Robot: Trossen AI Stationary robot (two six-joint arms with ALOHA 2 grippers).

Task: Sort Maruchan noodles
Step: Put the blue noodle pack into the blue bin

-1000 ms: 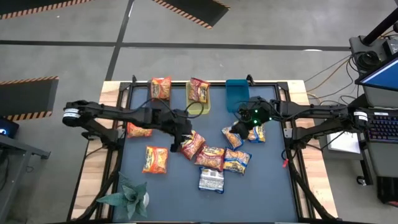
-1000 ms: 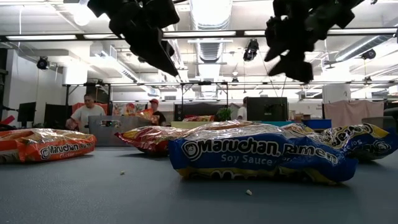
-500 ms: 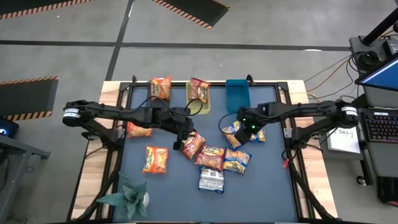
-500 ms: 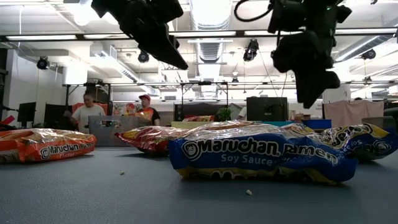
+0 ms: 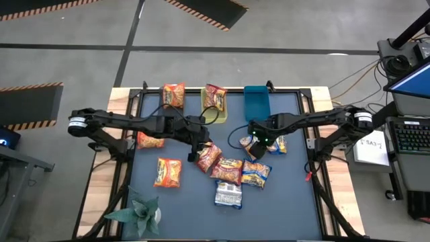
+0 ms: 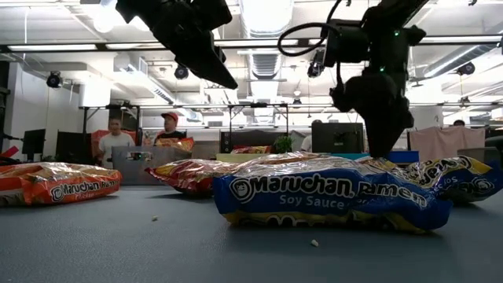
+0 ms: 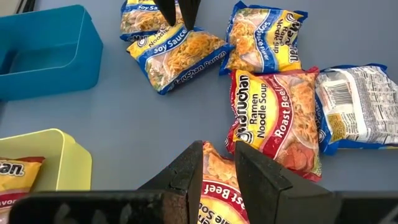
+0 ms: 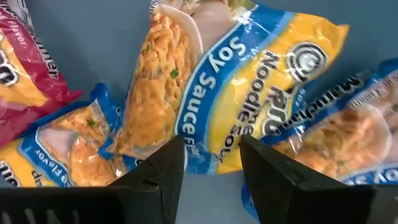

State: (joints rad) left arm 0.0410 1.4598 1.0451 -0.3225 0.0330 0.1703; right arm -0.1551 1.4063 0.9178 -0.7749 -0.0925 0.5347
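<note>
Over the blue bench point(image 5: 181, 202), right tool point(image 5: 254, 144) open just above a Soy Sauce packet point(image 8: 230, 99) beside the blue bin point(image 5: 256, 102); left tool point(image 7: 214, 163) open above a red Roast Beef packet point(image 5: 207, 156).

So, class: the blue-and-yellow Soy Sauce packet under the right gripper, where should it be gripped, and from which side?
Probably from straight above, fingers across its narrower width near the middle. The Soy Sauce packet lies tilted against the packets beside it, with one edge raised. The right gripper is open directly over it.
</note>
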